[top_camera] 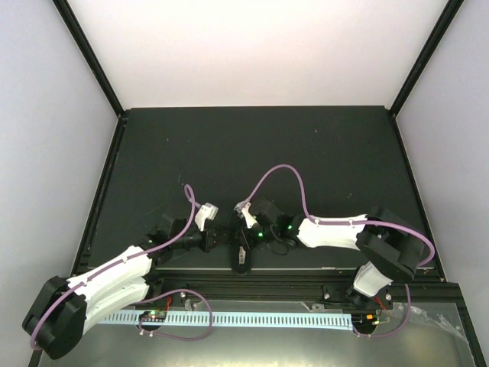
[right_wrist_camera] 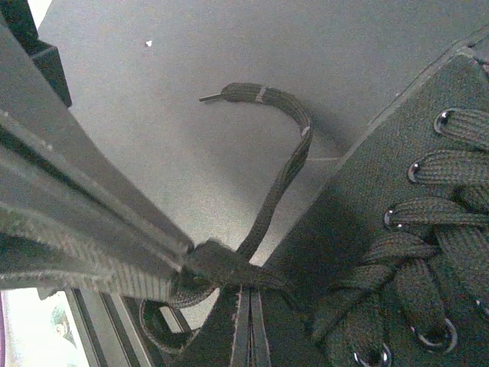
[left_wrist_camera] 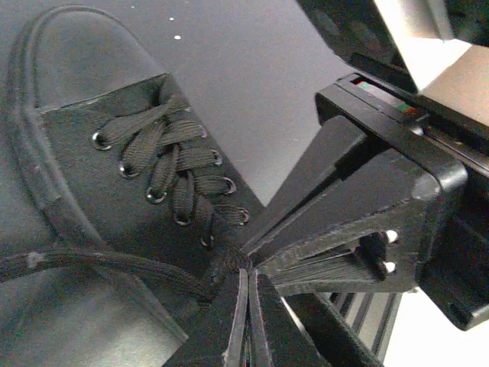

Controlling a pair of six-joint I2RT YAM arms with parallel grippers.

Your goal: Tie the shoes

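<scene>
White-and-black left arm point(top_camera: 107, 284) comes in from 7 o'clock of the dark matte bench point(top_camera: 252, 153). The left gripper point(top_camera: 219, 238) is just at 9 o'clock of the small narrow black canvas shoe point(top_camera: 241, 260).

Shoe location, top view: 6 o'clock part of the bench, close to the near edge, long axis roughly 12–6, between the two grippers.

Left gripper is clenched and pinching lace. Right wrist view shows a bunched strand point(right_wrist_camera: 210, 269) coming straight out of its tips, with a small loop point(right_wrist_camera: 157, 325) hanging at 7 o'clock of them.

Left wrist view:
- Toe cap points to 11 o'clock.
- Thin black flat laces point(left_wrist_camera: 176, 164) are threaded through metal eyelets point(left_wrist_camera: 156, 196) in crossed rows.
- One loose strand point(left_wrist_camera: 92, 258) runs from 9 o'clock along the shoe's side to the fingertips.

Both grippers' tips meet at one spot, at the last eyelet row, touching or almost touching.

Right wrist view:
- The free lace end point(right_wrist_camera: 263, 95) lies on the bench and curls up toward 12 o'clock.
- Its tip points to 10 o'clock.
- The shoe's eyelet panel fills the 3–5 o'clock side.

Right gripper point(top_camera: 250, 233) is at 2 o'clock of the shoe, on the right arm point(top_camera: 336, 233) coming from 4 o'clock. Its fingers are pressed together with only a thin slit between them. Tips are against the lace bunch; cannot tell if any lace is actually pinched.

Purple cable point(top_camera: 283, 170) arcs over the right wrist toward 12 o'clock.
</scene>
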